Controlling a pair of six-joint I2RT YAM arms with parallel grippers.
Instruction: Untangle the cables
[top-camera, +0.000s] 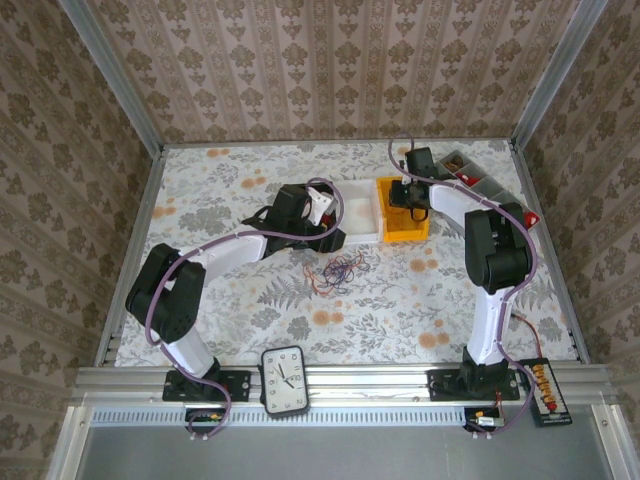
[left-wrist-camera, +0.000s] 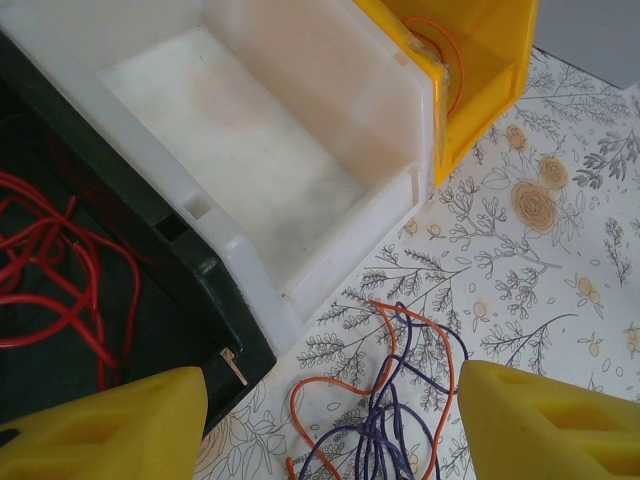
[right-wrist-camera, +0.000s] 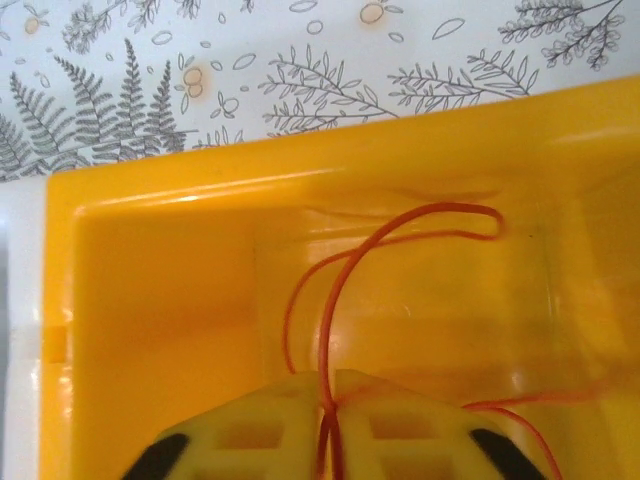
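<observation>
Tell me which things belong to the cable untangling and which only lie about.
Job: tangled orange and purple cables on the table; red cables; orange cable in right pincer; yellow bin, white bin, black bin.
Lying about: clock; grey tray.

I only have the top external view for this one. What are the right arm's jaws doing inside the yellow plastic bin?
Observer: The right wrist view shows the right jaws shut on a thin orange cable that loops over the floor of the yellow plastic bin.
Operator: And the left jaws?
Observer: The left jaws are open, poised over a tangle of orange and purple cables on the floral table cover.
Operator: What is hidden under the left wrist?
Observer: A black plastic bin holding loose red cables.
</observation>
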